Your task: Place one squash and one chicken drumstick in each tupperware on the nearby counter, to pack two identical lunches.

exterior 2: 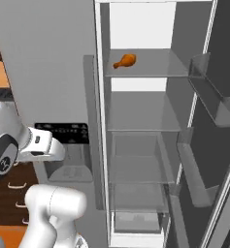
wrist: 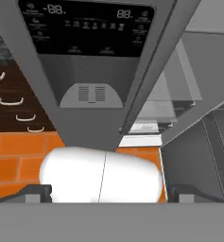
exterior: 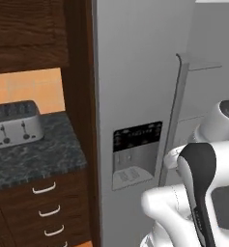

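Observation:
One chicken drumstick [exterior 2: 124, 61], glossy orange-brown, lies on the upper shelf of the open fridge. The dark marbled counter [exterior: 34, 154] stretches to the left of the fridge, above wood drawers with silver handles. In the hand view my gripper [wrist: 111, 193] stands open, its two dark fingertips [wrist: 38, 191] far apart at the bottom with nothing between them. It faces the fridge's dispenser panel [wrist: 87, 28]. The squash and the tupperware are out of view.
A silver toaster [exterior: 14, 124] sits on the counter. The left fridge door [exterior: 135, 96] is shut, with its dispenser [exterior: 135, 154] low down. The right fridge door [exterior 2: 218, 121] hangs open with door bins. Bare glass shelves [exterior 2: 140, 116] fill the fridge. Drawer handles [wrist: 12, 101] show over an orange tiled floor [wrist: 19, 156].

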